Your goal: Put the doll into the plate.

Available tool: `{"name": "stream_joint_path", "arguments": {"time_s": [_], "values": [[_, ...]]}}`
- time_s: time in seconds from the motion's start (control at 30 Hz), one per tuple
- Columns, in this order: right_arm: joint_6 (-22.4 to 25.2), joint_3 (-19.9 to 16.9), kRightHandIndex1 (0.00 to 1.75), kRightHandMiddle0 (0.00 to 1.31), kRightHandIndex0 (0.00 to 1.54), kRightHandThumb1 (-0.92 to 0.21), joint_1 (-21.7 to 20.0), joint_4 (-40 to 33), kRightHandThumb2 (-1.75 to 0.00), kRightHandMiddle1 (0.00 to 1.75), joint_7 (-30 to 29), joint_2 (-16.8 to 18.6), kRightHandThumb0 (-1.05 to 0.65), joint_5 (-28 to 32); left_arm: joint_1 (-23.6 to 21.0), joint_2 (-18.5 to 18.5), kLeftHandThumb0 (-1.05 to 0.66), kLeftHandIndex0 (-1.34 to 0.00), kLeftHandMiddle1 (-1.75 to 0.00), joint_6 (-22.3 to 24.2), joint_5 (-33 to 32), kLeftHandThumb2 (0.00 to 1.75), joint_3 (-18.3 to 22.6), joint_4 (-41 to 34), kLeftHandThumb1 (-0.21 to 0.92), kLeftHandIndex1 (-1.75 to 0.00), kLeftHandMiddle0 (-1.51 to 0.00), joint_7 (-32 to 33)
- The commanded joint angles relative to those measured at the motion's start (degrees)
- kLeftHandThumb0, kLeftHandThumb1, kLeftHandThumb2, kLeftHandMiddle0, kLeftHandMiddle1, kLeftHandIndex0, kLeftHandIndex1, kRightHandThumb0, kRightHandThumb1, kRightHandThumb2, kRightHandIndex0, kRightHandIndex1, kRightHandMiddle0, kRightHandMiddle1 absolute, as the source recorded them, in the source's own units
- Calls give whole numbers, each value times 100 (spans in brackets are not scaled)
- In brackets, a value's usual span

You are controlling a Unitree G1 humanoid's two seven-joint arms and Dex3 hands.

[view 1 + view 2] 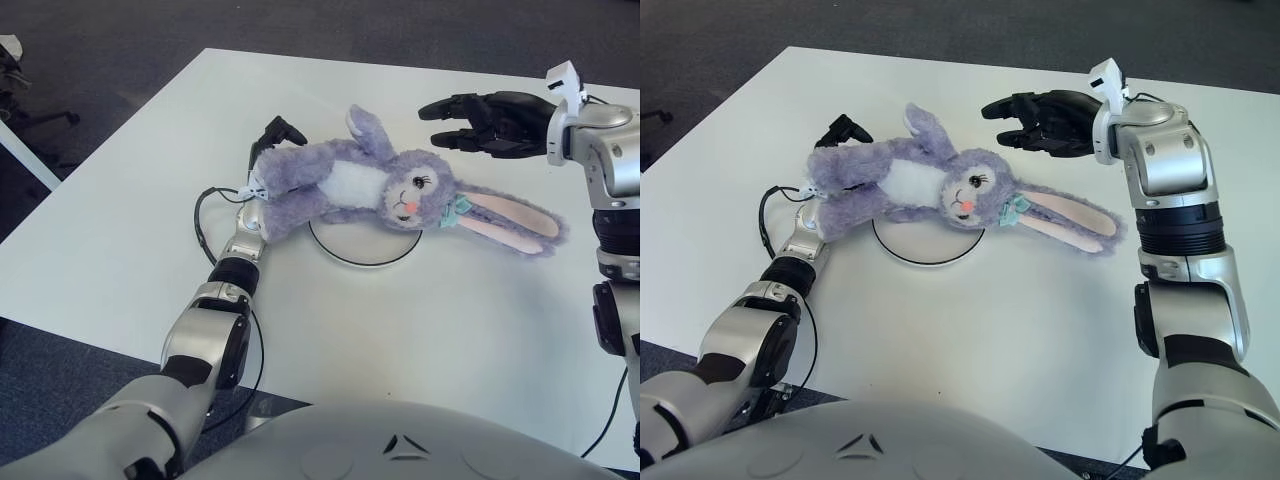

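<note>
the doll (370, 190) lies across the plate (362, 250) on the table (120, 230), its middle and head over it, legs and ears hanging off. left hand (262, 165) is under the legs, fingers apparently gripping them. right hand (490, 122) hovers beyond the head, fingers loosely spread and empty. mostly done; release and centring remain.

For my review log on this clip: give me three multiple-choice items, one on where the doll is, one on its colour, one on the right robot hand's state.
1. Where is the doll?
A. Lying across the plate, ears beyond its rim
B. On the floor
C. In the right robot hand

2. Its fur colour?
A. Green
B. Purple, white belly
C. Black

3. The right robot hand is:
A. Gripping the ears
B. Open, apart from the doll
C. Flat on the plate

Answers: 1 A, the body covers the plate, the left robot hand at its lower end; 2 B, the plush shows it; 3 B, fingers spread behind the head.
</note>
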Motion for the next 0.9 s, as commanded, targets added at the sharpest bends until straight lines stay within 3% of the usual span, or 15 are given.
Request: {"name": "stream_joint_path", "arguments": {"time_s": [0.0,0.4,0.5,0.67,0.87], "values": [[48,-100,9,0,0,-92,-304,81,-98,46,45,-208,-100,78,755,-111,-49,-62,-175,-43,132,133,-105,504,30,-175,-128,64],[-12,-232,10,0,3,-92,-290,198,-99,50,-110,-479,-102,24,704,-105,-48,-62,-175,-90,79,132,-73,606,31,-175,-129,17],[-516,-358,12,0,4,-92,-73,623,-98,52,-301,-524,-100,-127,679,-92,-48,-62,-175,-77,91,132,-74,633,31,-175,-129,31],[-1470,-502,40,0,1,-92,143,1585,-101,65,-771,-491,-95,-400,644,-87,-48,-61,-175,-65,51,132,-55,693,32,-175,-129,-30],[-1924,-652,49,0,0,-92,320,2073,-104,68,-955,-530,-90,-440,620,-94,-48,-61,-175,-104,-8,132,-23,739,32,-175,-130,-121]]}}
